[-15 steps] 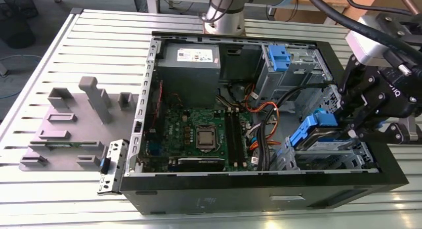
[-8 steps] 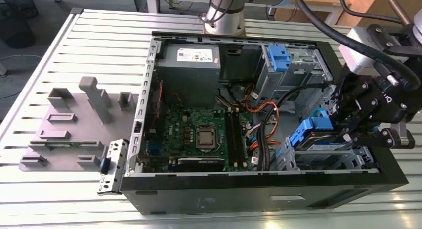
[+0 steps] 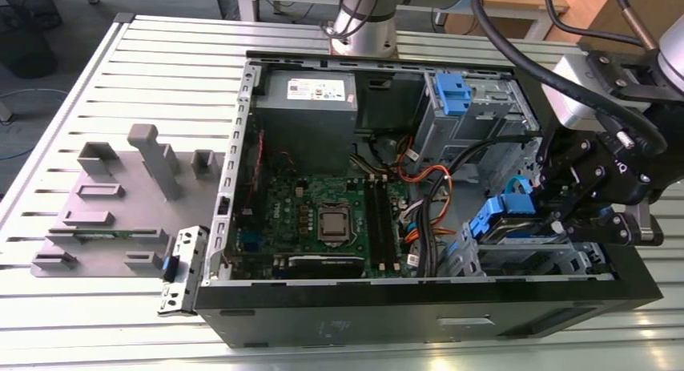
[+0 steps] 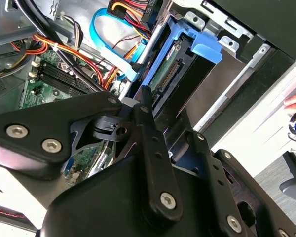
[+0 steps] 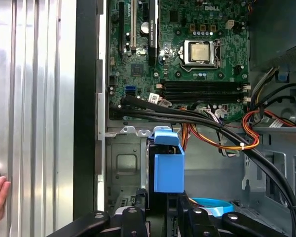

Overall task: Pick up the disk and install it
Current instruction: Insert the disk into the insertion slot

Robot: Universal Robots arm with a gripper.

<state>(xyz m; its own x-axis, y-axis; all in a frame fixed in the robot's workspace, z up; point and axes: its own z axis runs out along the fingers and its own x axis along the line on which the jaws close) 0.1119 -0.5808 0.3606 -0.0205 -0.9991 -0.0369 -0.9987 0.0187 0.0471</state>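
The install step is in hand. The hand [image 3: 566, 215] is closed on the disk [image 3: 500, 217], which stands on edge just past the motherboard [image 3: 320, 219] toward the exterior view's right, at the mouth of the metal drive bay [image 3: 540, 257] and, by my reading, not yet seated. In the first wrist view its blue bracket [image 5: 167, 165] rises between the fingers [image 5: 133, 217]. Orange and black cables [image 5: 237, 140] run between motherboard and disk, so seating it calls for keeping it square to the bay and clear of them.
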